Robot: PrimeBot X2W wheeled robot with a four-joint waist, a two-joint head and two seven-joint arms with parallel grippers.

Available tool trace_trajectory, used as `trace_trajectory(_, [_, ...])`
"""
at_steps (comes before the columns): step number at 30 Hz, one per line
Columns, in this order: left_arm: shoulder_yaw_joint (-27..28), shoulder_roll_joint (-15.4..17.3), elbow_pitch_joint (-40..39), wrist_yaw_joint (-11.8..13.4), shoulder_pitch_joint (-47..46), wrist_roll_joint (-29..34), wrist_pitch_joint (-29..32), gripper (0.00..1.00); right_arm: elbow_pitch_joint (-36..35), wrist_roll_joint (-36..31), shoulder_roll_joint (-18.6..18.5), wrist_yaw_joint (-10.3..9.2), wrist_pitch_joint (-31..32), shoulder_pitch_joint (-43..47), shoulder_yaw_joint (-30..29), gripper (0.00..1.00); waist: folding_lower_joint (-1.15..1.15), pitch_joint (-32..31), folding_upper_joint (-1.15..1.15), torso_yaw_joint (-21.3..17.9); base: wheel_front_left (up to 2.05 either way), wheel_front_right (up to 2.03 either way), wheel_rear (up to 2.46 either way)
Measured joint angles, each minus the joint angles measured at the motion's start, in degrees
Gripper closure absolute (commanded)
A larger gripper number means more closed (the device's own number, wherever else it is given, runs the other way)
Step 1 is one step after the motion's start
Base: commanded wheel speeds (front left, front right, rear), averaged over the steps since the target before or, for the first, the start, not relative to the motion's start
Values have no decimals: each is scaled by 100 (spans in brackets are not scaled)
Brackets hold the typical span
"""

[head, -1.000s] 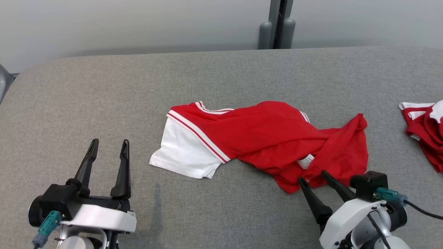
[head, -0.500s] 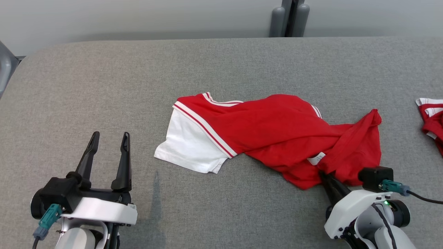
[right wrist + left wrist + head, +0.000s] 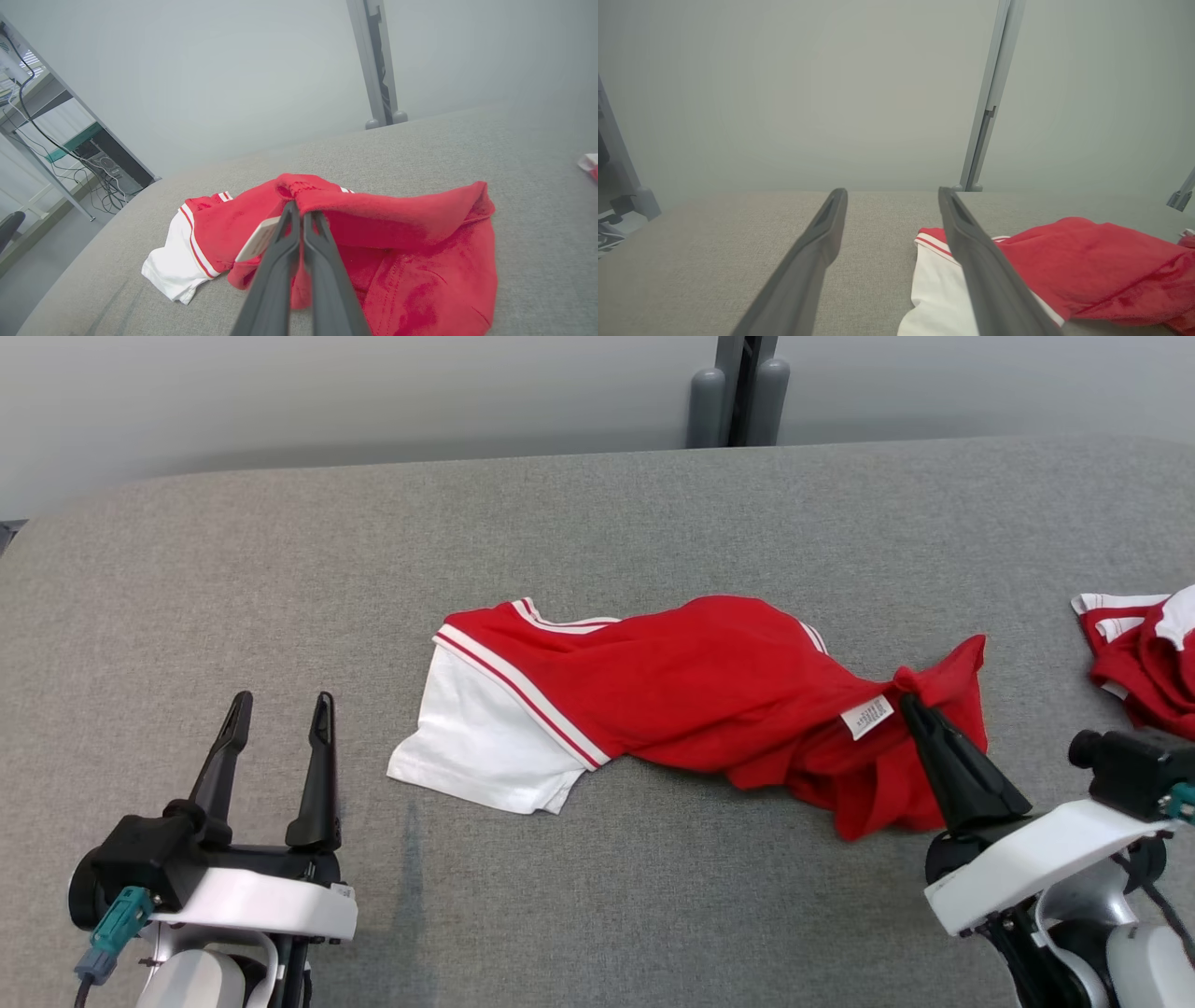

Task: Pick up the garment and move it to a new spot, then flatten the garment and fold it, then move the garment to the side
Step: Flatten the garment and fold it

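The garment (image 3: 672, 695) is a red shirt with white sleeves and white stripes, lying crumpled across the middle of the grey table (image 3: 597, 523). My right gripper (image 3: 906, 705) is shut on a bunched fold at its right end, beside the white label (image 3: 866, 717), and that end is lifted off the table. In the right wrist view the closed right gripper (image 3: 299, 210) pinches the red cloth (image 3: 397, 242). My left gripper (image 3: 277, 709) stands open at the lower left, apart from the white sleeve (image 3: 485, 737). Past its fingers (image 3: 971, 242) lies the garment (image 3: 1087, 266).
A second red and white garment (image 3: 1144, 658) lies at the table's right edge. A grey post (image 3: 738, 392) stands behind the far edge. Bare grey cloth surface stretches left and in front of the shirt. Shelving and cables (image 3: 56, 140) stand off the table's left.
My right gripper went from open to shut on the shirt's right end and lifted it up and back. The left gripper stayed put. The camera shifted slightly.
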Motion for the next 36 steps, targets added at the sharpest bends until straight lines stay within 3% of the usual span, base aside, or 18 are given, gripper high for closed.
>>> trace_trajectory(5, [14,7,-7,-12,7,10,-2,0,-973,790,13,0,582,-9,-148,100,0,-51,0,-75,0,0,0])
trace_trajectory(9, [10,5,-10,-27,3,13,-10,0,-1240,1190,4,0,924,-154,-612,100,0,-22,0,-72,0,0,0])
trace_trajectory(14, [8,-12,-19,-44,-27,21,-11,0,-337,1611,-169,0,1154,-422,-1355,100,0,75,0,-48,0,0,0])
trace_trajectory(22, [-13,-59,36,-110,-165,46,-12,0,1497,2027,-542,0,789,-842,-1035,100,0,232,0,44,0,0,0])
trace_trajectory(23, [-14,-66,40,-129,-186,48,-14,0,1625,2051,-578,0,681,-865,-964,82,0,247,0,54,0,0,0])
trace_trajectory(24, [-14,-71,41,-143,-200,54,-15,0,1746,2102,-602,0,554,-882,-907,53,0,261,0,59,0,0,0])
trace_trajectory(25, [-5,-70,43,-143,-204,55,-16,0,1853,2138,-627,0,426,-887,-859,0,0,273,0,61,0,0,0])
trace_trajectory(36, [119,-55,47,-144,-185,113,-16,0,2159,2136,-1011,0,-778,-294,-856,0,0,184,0,-140,0,0,0])
